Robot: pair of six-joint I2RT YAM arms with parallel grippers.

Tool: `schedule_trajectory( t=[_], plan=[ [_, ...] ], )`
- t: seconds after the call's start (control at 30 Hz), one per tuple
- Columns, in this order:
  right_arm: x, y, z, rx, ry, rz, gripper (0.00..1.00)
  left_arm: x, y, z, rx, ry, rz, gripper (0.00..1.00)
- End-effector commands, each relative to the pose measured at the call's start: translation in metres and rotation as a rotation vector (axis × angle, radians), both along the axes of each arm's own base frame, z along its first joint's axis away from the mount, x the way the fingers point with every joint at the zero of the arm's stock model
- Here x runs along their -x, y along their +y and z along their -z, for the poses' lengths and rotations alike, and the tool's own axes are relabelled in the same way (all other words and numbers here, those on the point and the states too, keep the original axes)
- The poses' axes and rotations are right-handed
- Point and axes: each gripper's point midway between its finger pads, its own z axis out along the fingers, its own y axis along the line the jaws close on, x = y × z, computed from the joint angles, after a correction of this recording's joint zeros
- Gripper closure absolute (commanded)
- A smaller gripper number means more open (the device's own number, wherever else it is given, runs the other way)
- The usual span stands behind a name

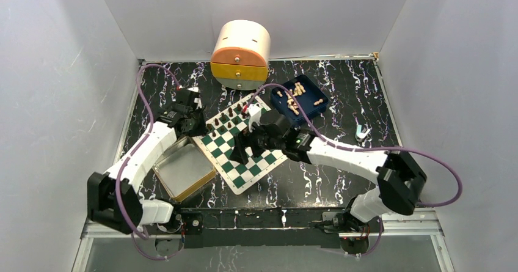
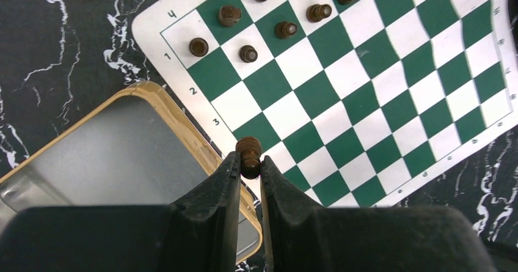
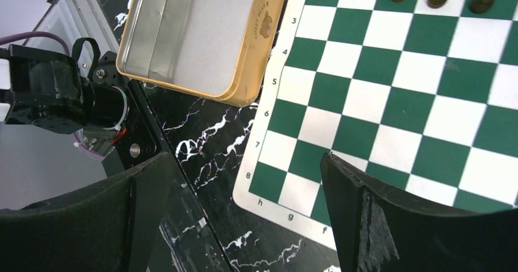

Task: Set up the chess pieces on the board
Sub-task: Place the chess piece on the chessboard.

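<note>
Left wrist view shows my left pincer (image 2: 249,162) pinching one dark chess piece (image 2: 248,145) high on its body, seemingly upright; I judge that keeps its base free for setting down. It hangs over the board (image 2: 379,95) edge by rank 3, with the tin tray (image 2: 183,122) at nine o'clock. Toward twelve o'clock stand the placed dark pieces (image 2: 284,29). My right pincer (image 3: 244,159) is spread wide above the board's rank-8 corner, holding nothing.

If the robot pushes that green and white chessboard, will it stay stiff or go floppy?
Probably floppy: the board looks thin and its squares ripple in the left wrist view, like a roll-up mat. Pushed, it would likely slide or wrinkle, and the dark pieces standing on it might tip.
</note>
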Motion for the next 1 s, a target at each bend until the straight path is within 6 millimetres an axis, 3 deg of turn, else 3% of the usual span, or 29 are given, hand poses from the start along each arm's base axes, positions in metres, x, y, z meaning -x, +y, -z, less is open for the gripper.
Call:
schedule_trajectory(
  t=[0.0, 0.2, 0.6, 0.97],
  plan=[
    [-0.013, -0.014, -0.028, -0.063, -0.091, 0.082, 0.01, -0.017, -0.01, 0.0, 0.012, -0.029, 0.073, 0.91],
    [-0.018, -0.023, -0.037, -0.081, -0.134, 0.103, 0.01, -0.024, -0.011, 0.028, 0.001, -0.01, 0.067, 0.91],
    [-0.024, -0.029, -0.038, -0.085, -0.143, 0.116, 0.01, -0.017, -0.002, 0.078, -0.063, 0.094, 0.047, 0.89],
    [-0.028, -0.031, -0.04, -0.088, -0.151, 0.126, 0.01, -0.021, 0.008, 0.093, -0.119, 0.104, 0.021, 0.9]
  ],
)
